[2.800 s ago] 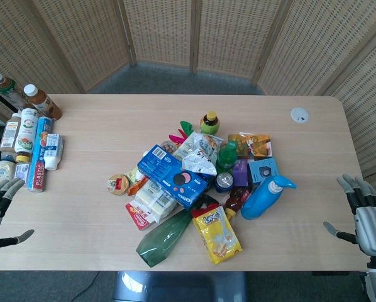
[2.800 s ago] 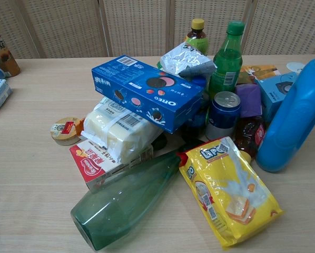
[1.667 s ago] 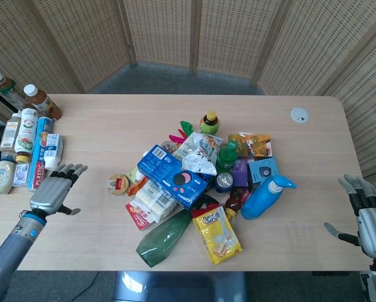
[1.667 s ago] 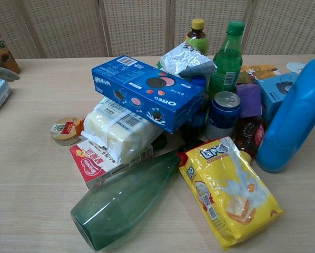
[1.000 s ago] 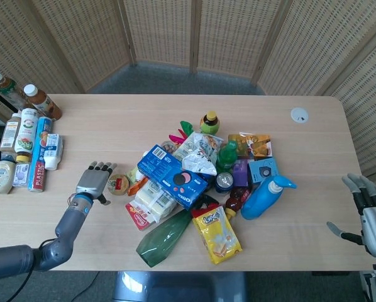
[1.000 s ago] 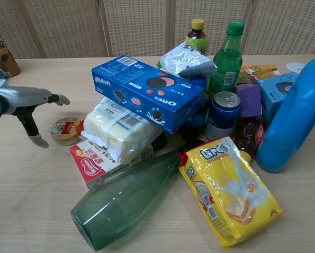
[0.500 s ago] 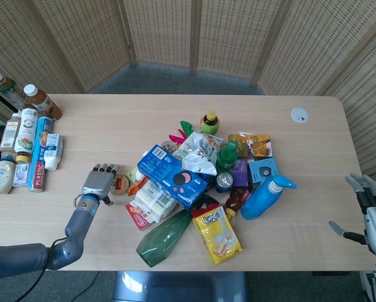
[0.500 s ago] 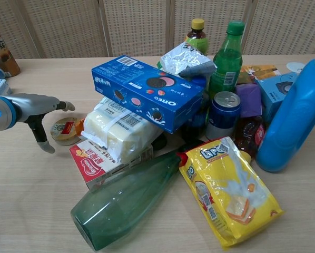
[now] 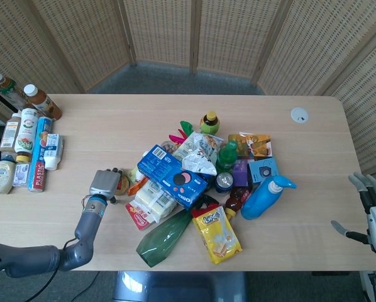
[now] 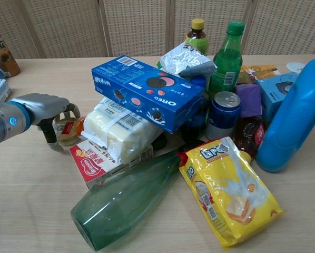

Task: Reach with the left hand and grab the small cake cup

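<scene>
The small cake cup (image 9: 122,184) is a low round tub with a tan and red lid, standing on the table at the left edge of the pile. In the chest view the cake cup (image 10: 69,130) shows between the fingers and thumb of my left hand (image 10: 47,109). My left hand (image 9: 103,183) hovers over the cup's left side, fingers curved over its far rim and thumb down on its near side, not clamped on it. My right hand (image 9: 375,218) is open at the table's far right edge, fingers spread.
Right beside the cup lie a white packet (image 10: 118,129), a red snack pack (image 10: 91,161) and the blue Oreo box (image 10: 147,92). A green glass bottle (image 9: 166,239) lies in front. Bottles and packets (image 9: 24,141) line the left edge.
My left hand has come down and right from the table's far left edge until its fingers curl around the cup. The cup has not moved. The right hand stays put.
</scene>
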{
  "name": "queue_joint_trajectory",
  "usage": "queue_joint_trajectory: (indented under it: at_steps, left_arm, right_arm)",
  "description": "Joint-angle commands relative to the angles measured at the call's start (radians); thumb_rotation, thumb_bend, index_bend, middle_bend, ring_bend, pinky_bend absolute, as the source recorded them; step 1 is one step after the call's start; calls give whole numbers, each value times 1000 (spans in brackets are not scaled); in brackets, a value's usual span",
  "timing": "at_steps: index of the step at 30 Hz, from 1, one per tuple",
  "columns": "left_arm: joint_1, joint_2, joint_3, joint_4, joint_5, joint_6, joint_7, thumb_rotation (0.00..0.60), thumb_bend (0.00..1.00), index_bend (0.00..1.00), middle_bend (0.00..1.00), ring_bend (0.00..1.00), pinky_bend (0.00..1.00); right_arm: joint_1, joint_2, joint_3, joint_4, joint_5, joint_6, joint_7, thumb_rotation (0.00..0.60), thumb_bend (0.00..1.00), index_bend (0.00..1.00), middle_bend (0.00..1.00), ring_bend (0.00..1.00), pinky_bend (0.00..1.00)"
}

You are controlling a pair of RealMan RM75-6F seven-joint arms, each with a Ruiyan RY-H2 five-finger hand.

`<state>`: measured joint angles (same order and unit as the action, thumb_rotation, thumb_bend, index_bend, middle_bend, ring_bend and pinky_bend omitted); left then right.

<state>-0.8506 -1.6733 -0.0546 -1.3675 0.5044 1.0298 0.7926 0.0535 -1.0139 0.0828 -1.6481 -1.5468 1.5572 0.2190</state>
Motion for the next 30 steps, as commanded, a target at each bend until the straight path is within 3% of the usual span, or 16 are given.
queue_joint_trajectory:
  at_steps: [1,4,11,23,30]
  left_arm:
    - [11,6,-7,-13,30,32,-6,600,0,262,528,539,603]
    - [20,31,-12,-40,52,50,-7,600,0,275,577,597,630]
    - [37,130,-39,-151,86,95,-13,600,0,277,573,600,630]
    - [43,368,-102,-444,128,205,27,600,0,278,564,598,629]
    - [39,441,-120,-549,145,240,48,600,0,281,563,596,628]
  right_arm:
    - [0,0,0,0,0,0,1,600,0,0,0,0,0]
    - [0,0,-1,0,-3,2,-1,600,0,0,0,0,0]
    - [-2,1,0,-4,-4,5,-4,600,0,0,0,0,0]
    - [-5,3,-1,-11,-7,11,-10,600,0,0,0,0,0]
    - [-7,5,0,-12,-7,14,-6,600,0,0,0,0,0]
